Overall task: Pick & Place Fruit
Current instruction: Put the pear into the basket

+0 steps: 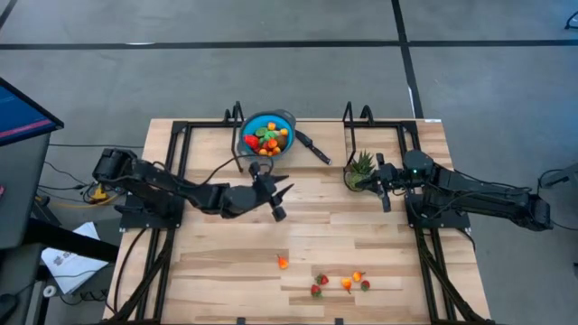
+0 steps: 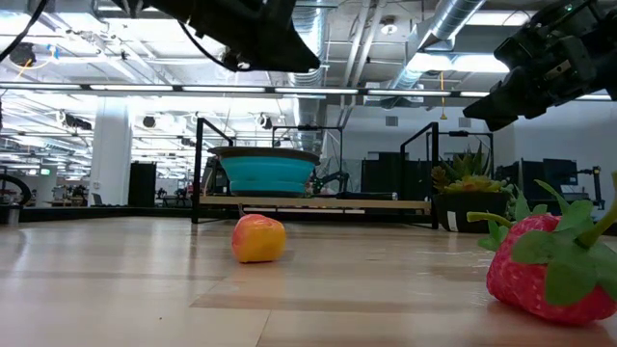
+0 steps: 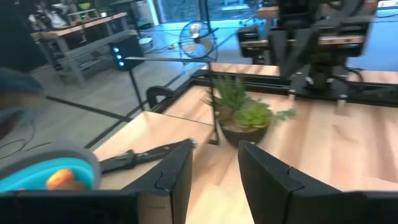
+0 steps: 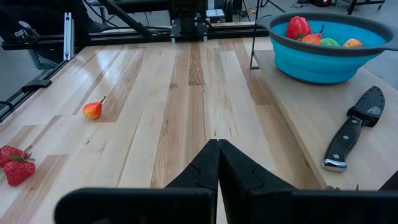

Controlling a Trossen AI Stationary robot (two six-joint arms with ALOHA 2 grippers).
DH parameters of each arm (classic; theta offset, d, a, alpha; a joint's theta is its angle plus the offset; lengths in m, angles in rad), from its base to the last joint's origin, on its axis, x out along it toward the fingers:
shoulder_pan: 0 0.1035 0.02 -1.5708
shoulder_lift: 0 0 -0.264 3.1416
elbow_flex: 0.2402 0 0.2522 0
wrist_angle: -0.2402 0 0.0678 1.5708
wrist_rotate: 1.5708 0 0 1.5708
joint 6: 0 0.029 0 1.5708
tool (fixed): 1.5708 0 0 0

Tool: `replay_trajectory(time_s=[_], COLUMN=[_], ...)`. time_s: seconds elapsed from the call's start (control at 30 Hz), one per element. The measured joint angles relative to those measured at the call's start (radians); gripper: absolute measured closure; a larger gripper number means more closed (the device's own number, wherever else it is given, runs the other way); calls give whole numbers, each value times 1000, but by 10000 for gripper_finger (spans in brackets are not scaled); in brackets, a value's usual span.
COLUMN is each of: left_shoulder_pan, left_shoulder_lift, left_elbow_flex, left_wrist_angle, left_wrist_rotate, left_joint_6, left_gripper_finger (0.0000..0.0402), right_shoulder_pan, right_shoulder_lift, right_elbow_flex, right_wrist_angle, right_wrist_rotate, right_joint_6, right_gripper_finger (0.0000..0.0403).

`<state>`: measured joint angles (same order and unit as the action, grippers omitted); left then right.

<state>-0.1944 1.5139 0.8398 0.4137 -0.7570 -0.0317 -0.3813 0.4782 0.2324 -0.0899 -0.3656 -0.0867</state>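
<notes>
Several tiny toy fruits lie on the table near its near edge: an orange-red piece (image 1: 283, 262), strawberries (image 1: 320, 285) and orange bits (image 1: 352, 281). The low view shows the orange-red piece (image 2: 258, 238) and one strawberry (image 2: 548, 272) close up. More fruit (image 1: 267, 139) sits in the blue bowl (image 1: 283, 120) by the far edge. My left gripper (image 1: 284, 200) hovers open and empty just near of the bowl, high above the table (image 3: 216, 146). My right gripper (image 1: 386, 203) hangs shut and empty beside the potted plant (image 4: 217, 142).
A black-handled knife (image 1: 316, 147) lies to the right of the bowl. A spiky green potted plant (image 1: 361, 168) stands close to my right gripper. Black frame rails (image 1: 185, 135) run along the table's left, right and far sides. Bare wood lies between the grippers and the loose fruit.
</notes>
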Motion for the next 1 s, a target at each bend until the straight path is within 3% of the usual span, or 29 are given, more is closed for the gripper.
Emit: replay_trajectory(time_s=[0.47,1.0], left_shoulder_pan=[-91,-183], left_shoulder_lift=[0,0], left_elbow_flex=[0,0], left_wrist_angle=[0,15], left_wrist_rotate=[0,162], left_joint_6=[-5,-289], left_gripper_finger=[279,279], right_shoulder_pan=[0,0], right_shoulder_lift=[0,0], right_elbow_flex=[0,0], right_wrist_angle=[0,98], right_wrist_rotate=[0,0], right_joint_6=[30,35], right_gripper_finger=[403,403])
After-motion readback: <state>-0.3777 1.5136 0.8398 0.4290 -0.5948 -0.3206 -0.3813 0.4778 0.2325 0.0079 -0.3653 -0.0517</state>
